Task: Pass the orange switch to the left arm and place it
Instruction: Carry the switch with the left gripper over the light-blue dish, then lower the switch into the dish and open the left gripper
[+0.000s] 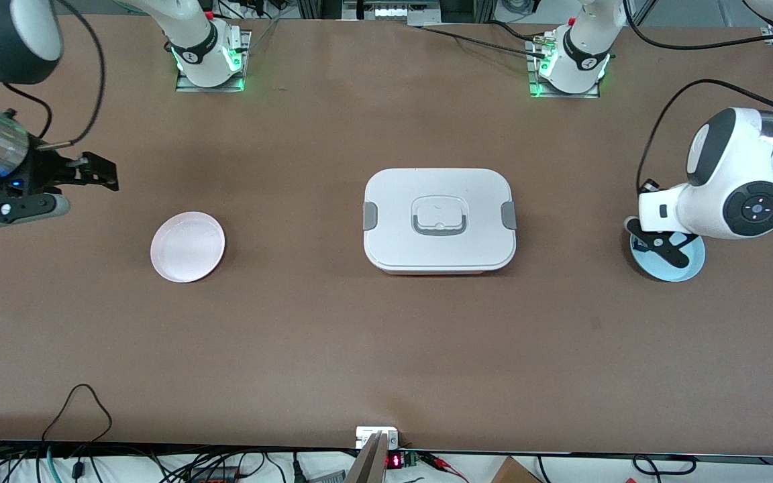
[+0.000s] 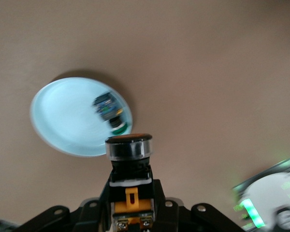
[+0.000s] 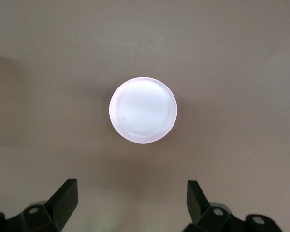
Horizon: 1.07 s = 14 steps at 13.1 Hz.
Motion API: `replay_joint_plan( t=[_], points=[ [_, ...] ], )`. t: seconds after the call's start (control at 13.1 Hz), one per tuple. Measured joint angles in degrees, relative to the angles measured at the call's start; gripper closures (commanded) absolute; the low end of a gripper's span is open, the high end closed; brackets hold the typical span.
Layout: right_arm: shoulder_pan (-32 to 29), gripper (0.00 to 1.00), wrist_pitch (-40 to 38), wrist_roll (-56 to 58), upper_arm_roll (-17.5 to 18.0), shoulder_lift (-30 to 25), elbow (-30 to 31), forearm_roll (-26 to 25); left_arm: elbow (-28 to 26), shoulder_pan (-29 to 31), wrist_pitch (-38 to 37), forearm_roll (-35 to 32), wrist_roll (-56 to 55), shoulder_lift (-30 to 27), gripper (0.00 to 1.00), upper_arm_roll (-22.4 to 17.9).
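Note:
The orange switch (image 2: pixel 130 166), black with an orange body, sits between the jaws of my left gripper (image 2: pixel 130 193), which is shut on it. In the front view my left gripper (image 1: pixel 656 245) hangs well above the table by a light blue plate (image 1: pixel 692 263) at the left arm's end of the table, and the hand hides the switch there. The white box (image 1: pixel 439 218) with grey clips stands mid-table. My right gripper (image 1: pixel 100 172) is open and empty, up over the table near a pink plate (image 1: pixel 187 246); its wrist view shows its open gripper (image 3: pixel 132 191) above that plate (image 3: pixel 143 109).
A small blue-and-green-topped component (image 2: pixel 108 108) lies on the blue plate (image 2: pixel 63 116). The arms' bases (image 1: pixel 211 57) (image 1: pixel 571 64) stand along the table edge farthest from the front camera. Cables and electronics line the nearest edge.

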State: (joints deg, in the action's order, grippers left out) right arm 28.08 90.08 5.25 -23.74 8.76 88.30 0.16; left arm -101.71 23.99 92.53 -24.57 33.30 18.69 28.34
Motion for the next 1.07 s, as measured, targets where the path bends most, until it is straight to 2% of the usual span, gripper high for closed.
replay_joint_plan(
  t=[0.15,0.38,0.61,0.84,1.07],
  points=[
    [0.9,0.0,0.5,-2.3,-0.1,-2.3,2.3,-0.5,-2.0,3.7,5.0,-2.3,9.2,0.7,0.79,-0.2],
    [0.5,0.0,6.0,-2.4,-0.8,-8.5,10.1,-0.5,-6.8,10.2,18.5,-3.6,28.0,1.8,0.79,-0.4],
    [0.6,0.0,9.5,-2.4,-0.8,-14.0,17.3,-0.6,-10.0,12.8,25.6,-5.0,38.4,3.6,0.76,-0.4],
    [1.6,0.0,10.5,-2.4,-0.2,-13.0,14.4,-0.6,-12.8,15.8,33.8,-5.3,48.5,6.3,0.76,-0.5],
    [2.2,0.0,10.1,-2.4,0.0,-10.5,10.9,-0.6,-13.4,20.4,40.5,-8.5,53.0,10.6,0.76,-0.5]
  ],
)
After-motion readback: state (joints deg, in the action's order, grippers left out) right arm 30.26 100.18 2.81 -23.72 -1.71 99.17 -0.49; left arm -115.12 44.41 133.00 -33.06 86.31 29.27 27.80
